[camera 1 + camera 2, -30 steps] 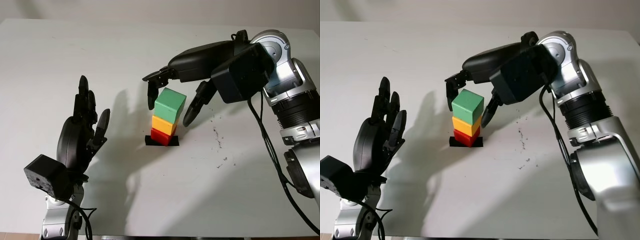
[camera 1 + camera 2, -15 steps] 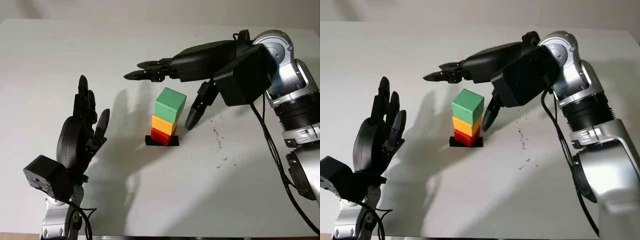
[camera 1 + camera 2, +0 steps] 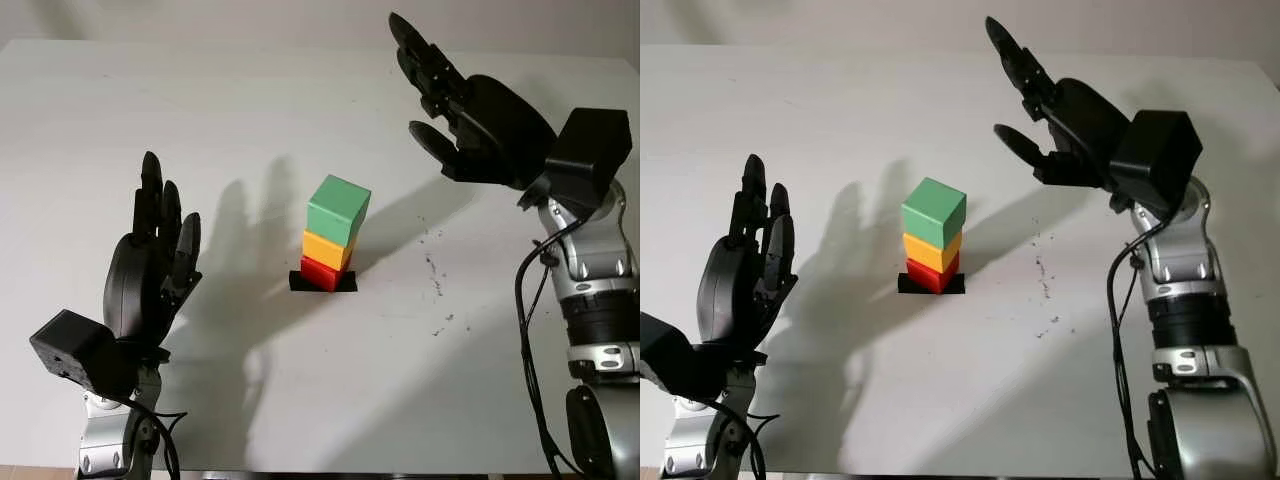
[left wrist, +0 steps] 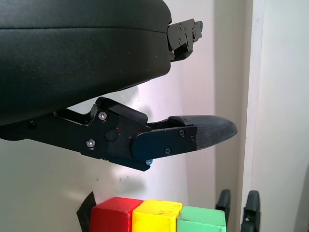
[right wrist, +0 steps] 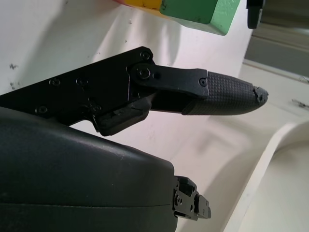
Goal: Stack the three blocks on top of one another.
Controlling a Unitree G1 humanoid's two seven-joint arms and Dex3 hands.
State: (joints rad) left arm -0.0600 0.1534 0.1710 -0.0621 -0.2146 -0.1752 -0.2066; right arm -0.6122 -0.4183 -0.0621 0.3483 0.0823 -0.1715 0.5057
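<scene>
At the middle of the white table (image 3: pixel 300 400) the stack stands complete: red block (image 3: pixel 320 272) on a black square mark (image 3: pixel 298 284), yellow block (image 3: pixel 328 248) on it, green block (image 3: pixel 338 210) topmost, seemingly turned a little off the others. The right hand (image 3: pixel 480 120) is open, raised well apart behind and right of the stack; the left hand (image 3: pixel 150 270) is open, well apart on its left. Stacking looks finished; next calls only for keeping clear. No writing is legible
</scene>
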